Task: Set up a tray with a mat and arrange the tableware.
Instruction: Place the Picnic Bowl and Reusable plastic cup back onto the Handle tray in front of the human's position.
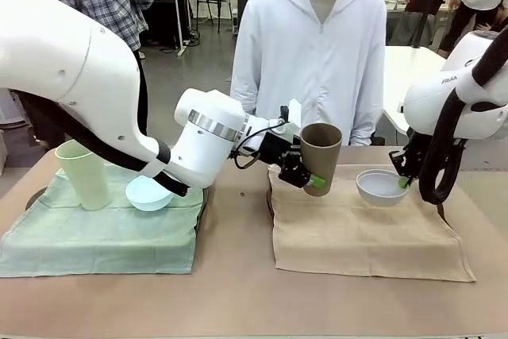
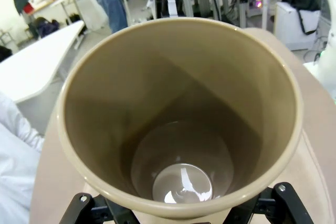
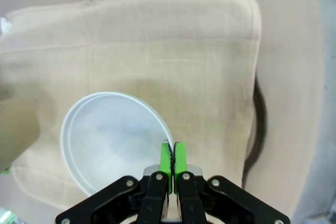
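My left gripper (image 1: 305,172) reaches across the middle and is shut on the brown tumbler (image 1: 321,155), which is slightly tilted with its base just over the back left of the beige mat (image 1: 357,236). In the left wrist view I look down into the tumbler (image 2: 178,129), with a finger (image 2: 79,207) at each bottom corner. My right gripper (image 1: 405,179) is shut on the right rim of the white bowl (image 1: 381,186) at that mat's back right. The right wrist view has the green pads (image 3: 166,157) pinching the bowl's (image 3: 110,140) rim. The pale green tumbler (image 1: 82,174) and light blue bowl (image 1: 149,194) stand on the green mat (image 1: 95,236).
A dark tray rim (image 3: 260,124) shows from under the beige mat's (image 3: 157,40) edge. A person in a white hooded top (image 1: 317,45) stands at the far side, hands out of sight. Bare table (image 1: 238,299) lies between the mats and along the front.
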{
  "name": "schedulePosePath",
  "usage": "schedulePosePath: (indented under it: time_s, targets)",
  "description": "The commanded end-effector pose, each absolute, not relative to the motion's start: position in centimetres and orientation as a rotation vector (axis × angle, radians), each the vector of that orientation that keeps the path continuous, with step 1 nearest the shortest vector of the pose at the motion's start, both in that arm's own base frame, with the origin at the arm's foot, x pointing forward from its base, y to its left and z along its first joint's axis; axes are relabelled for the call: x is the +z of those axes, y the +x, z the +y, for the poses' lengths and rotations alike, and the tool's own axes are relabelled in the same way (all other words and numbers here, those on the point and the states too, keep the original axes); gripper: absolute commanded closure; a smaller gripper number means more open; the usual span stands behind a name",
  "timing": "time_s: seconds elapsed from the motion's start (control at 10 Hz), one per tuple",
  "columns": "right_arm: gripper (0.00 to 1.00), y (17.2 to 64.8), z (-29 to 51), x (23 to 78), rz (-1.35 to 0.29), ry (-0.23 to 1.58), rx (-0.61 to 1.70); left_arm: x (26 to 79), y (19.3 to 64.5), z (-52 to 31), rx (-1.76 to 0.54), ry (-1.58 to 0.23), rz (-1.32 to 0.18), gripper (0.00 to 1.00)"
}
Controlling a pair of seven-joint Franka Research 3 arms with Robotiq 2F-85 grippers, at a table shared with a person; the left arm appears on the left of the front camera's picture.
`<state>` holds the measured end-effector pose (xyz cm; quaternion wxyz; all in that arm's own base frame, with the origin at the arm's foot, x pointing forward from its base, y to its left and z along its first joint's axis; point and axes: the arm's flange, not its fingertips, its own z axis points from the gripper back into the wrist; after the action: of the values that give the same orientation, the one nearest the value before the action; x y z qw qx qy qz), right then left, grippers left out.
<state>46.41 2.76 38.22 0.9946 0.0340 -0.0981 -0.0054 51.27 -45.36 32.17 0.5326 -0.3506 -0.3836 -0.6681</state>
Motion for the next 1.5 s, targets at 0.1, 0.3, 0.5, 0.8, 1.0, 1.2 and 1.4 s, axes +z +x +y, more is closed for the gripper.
schedulePosePath:
  time_s: [0.1, 0.3, 0.5, 0.8, 1.0, 1.2, 1.4]
  targets:
    - [0.97, 47.6, 2.8, 36.9, -0.276, 0.135, 0.011, 31.6, 52.1, -46.3, -1.58, -0.829, -0.862, 0.17]
    - [0.97, 48.0, 3.1, 36.1, -0.281, 0.139, 0.018, 30.9, 52.3, -46.3, -1.575, -0.828, -0.851, 0.17]
    - [0.97, 48.3, 3.2, 35.3, -0.268, 0.137, 0.019, 29.9, 52.7, -46.1, -1.577, -0.82, -0.854, 0.17]
    - [0.95, 48.5, 3.2, 34.9, -0.276, 0.139, 0.024, 29.4, 52.9, -46.1, -1.587, -0.847, -0.845, 0.01]
    - [0.35, 48.1, 2.9, 35.7, -0.29, 0.133, 0.03, 29.5, 52.9, -45.9, -1.578, -0.849, -0.864, 0.0]
    - [0.15, 47.8, 2.4, 37.0, -0.291, 0.13, 0.029, 29.4, 53.3, -44.8, -1.557, -0.813, -0.843, 0.0]
    - [0.0, 47.3, 1.6, 38.3, -0.304, 0.127, 0.028, 29.0, 53.3, -43.4, -1.542, -0.78, -0.796, 0.0]
